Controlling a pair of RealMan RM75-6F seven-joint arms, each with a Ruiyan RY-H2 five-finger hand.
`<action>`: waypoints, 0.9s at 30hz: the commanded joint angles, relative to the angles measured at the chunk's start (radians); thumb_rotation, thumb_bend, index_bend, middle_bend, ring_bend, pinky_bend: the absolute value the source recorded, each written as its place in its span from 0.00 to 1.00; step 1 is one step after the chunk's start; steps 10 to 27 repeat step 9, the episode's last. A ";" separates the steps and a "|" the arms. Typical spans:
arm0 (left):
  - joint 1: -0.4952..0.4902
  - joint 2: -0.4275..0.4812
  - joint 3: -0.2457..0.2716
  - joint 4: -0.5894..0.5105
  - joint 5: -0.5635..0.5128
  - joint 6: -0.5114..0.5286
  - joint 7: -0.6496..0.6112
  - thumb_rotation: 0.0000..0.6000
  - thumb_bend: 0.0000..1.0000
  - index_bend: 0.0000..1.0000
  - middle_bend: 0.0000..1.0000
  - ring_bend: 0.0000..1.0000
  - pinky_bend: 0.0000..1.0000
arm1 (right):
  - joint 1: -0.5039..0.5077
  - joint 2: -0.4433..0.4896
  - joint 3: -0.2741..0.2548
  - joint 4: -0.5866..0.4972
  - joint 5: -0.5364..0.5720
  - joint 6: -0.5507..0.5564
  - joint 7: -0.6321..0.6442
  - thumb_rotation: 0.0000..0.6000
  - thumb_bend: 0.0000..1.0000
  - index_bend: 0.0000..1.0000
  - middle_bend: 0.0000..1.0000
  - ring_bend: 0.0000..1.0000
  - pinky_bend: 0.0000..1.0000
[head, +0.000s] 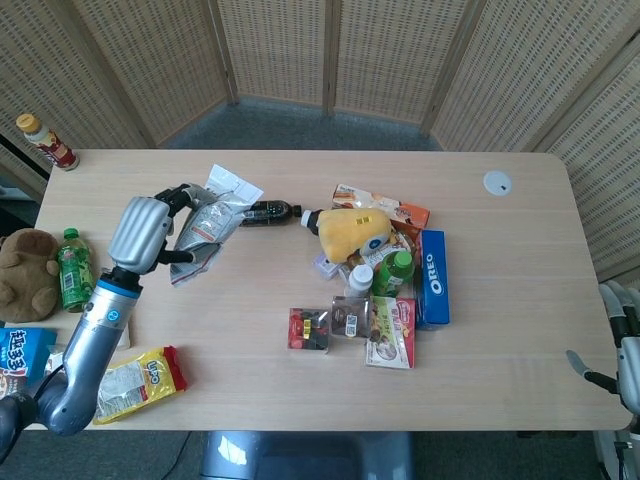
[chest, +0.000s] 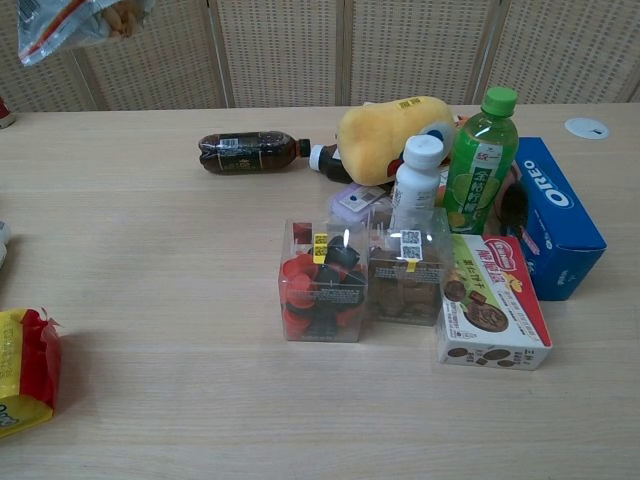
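My left hand (head: 140, 232) is raised above the table's left side and grips a clear, silvery snack bag (head: 211, 220) by its lower end. In the chest view only the bag (chest: 80, 16) shows, at the top left corner, high over the table. A dark cola bottle (head: 262, 211) lies on the table just right of the bag. Part of my right hand (head: 622, 345) shows at the right edge, beyond the table's near right corner, holding nothing that I can see; how its fingers lie is unclear.
A pile sits centre-right: yellow plush (head: 352, 231), green bottle (chest: 477, 160), white bottle (chest: 414, 190), Oreo box (chest: 556, 220), two clear boxes (chest: 322, 282), biscuit box (chest: 488, 315). At the left edge are a brown plush (head: 25, 270), green tea bottle (head: 73, 270) and yellow snack bag (head: 135, 382).
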 joint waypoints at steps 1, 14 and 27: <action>0.005 0.006 -0.001 -0.009 0.003 0.007 0.004 1.00 0.22 0.58 0.45 0.58 0.70 | -0.001 -0.001 -0.002 0.001 -0.002 0.002 0.003 0.98 0.20 0.00 0.00 0.00 0.00; 0.013 -0.004 0.008 -0.001 0.030 0.034 -0.016 1.00 0.21 0.58 0.45 0.58 0.70 | 0.005 -0.005 -0.004 -0.006 -0.005 -0.006 -0.006 0.98 0.20 0.00 0.00 0.00 0.00; 0.013 -0.004 0.008 -0.001 0.030 0.034 -0.016 1.00 0.21 0.58 0.45 0.58 0.70 | 0.005 -0.005 -0.004 -0.006 -0.005 -0.006 -0.006 0.98 0.20 0.00 0.00 0.00 0.00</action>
